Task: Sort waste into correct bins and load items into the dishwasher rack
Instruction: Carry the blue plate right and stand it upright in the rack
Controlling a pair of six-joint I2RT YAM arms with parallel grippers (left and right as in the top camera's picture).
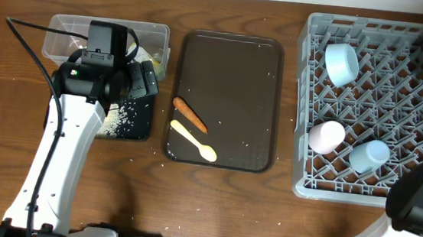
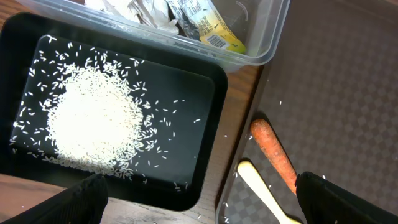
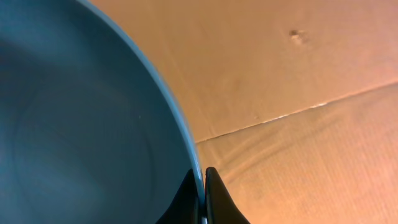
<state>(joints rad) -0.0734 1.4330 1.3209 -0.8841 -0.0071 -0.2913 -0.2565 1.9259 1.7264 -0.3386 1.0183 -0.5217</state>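
My left gripper (image 2: 205, 205) hangs open and empty over the right side of the black tray (image 2: 186, 93), which holds a heap of rice (image 2: 93, 124). Behind it, the clear tub (image 2: 261, 50) holds crumpled paper (image 2: 146, 12) and a yellow-green packet (image 2: 214, 31). An orange carrot (image 1: 189, 114) lies on the brown serving tray (image 1: 228, 58). In the grey rack (image 1: 359, 189) are a pink cup (image 1: 326, 136) and two light blue cups (image 1: 368, 155). My right gripper (image 3: 203, 180) is shut on the rim of the dark blue plate (image 3: 81, 124).
A pale yellow spoon (image 1: 193, 141) lies beside the carrot (image 2: 273, 146) on the serving tray. A few rice grains are scattered on the wooden table (image 1: 12, 116) and tray. The right arm (image 1: 419, 198) rises along the rack's right side. Cardboard (image 3: 298, 93) fills the background behind the plate.
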